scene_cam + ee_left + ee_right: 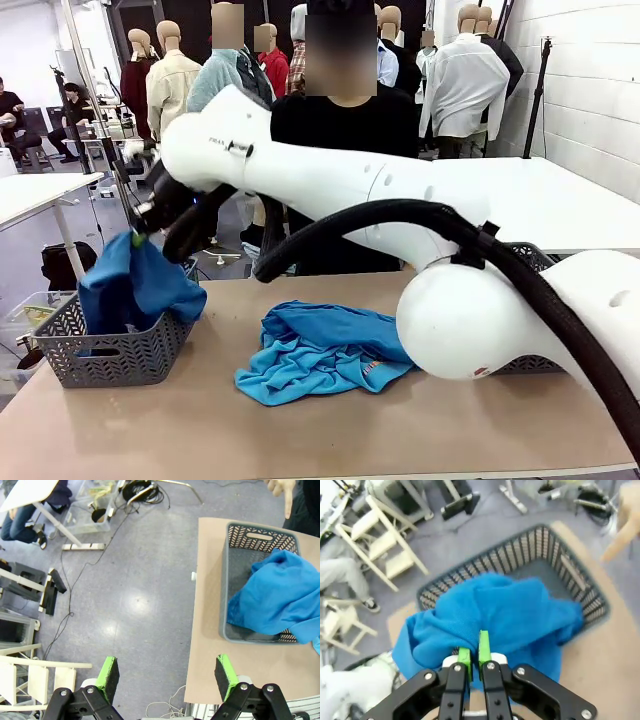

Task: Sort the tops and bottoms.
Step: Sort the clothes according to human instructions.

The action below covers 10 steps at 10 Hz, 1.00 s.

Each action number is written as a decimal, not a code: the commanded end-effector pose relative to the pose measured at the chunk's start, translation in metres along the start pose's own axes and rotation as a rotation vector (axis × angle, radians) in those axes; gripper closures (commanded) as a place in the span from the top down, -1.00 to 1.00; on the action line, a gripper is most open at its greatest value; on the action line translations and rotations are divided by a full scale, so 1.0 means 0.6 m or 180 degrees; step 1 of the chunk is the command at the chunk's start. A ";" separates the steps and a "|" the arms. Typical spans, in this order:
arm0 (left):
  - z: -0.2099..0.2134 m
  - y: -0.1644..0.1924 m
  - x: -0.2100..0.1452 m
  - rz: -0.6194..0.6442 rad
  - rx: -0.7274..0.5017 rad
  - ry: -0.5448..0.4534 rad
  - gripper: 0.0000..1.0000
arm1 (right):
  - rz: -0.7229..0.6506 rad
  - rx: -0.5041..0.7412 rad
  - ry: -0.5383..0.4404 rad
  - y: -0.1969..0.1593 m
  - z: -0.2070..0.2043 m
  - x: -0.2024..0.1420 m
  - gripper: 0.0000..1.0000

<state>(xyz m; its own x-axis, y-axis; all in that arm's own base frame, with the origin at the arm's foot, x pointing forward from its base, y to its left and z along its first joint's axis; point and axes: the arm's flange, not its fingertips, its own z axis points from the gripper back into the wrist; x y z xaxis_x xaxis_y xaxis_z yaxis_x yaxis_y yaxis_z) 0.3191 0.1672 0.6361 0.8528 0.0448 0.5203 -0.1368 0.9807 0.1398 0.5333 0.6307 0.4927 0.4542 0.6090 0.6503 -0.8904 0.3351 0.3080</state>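
The blue top hangs from the right gripper, whose jaws are clamped shut on one fold of it. The rest drapes straight down from the fingertips into the basket beneath. Some cloth lies over the basket rim on the side toward the table's middle. On release, I judge, that part could drag the top out onto the table or leave it trailing outside. A fold might also cling to the jaws and lift again with them.

The right arm stretches across from the robot's right, wrist tipped down over the basket. Behind the gripper, under the forearm, another top lies crumpled on the table. The left gripper stands wide open and holds nothing. It is over the floor, with the table edge and the basket ahead of it, off to one side.
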 end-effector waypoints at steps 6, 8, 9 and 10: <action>0.000 0.003 0.000 0.0019 -0.0013 -0.0023 1.00 | -0.0109 -0.0452 0.0384 -0.095 -0.142 0.241 -0.17; 0.000 0.003 0.000 0.0019 -0.0013 -0.0023 1.00 | -0.0073 -0.0358 0.0613 -0.077 -0.126 0.244 0.58; 0.000 0.003 0.000 0.0019 -0.0013 -0.0023 1.00 | -0.0073 -0.0330 0.0801 -0.064 -0.116 0.244 0.96; 0.000 0.003 0.000 0.0019 -0.0013 -0.0023 1.00 | -0.0032 -0.0359 0.0963 -0.049 -0.102 0.245 1.00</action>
<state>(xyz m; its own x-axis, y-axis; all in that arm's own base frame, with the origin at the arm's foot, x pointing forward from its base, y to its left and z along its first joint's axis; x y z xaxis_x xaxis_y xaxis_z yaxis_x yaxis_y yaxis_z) 0.3191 0.1672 0.6361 0.8528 0.0449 0.5203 -0.1369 0.9807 0.1398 0.5188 0.6277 0.4816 0.4623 0.7411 0.4869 -0.8866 0.3946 0.2411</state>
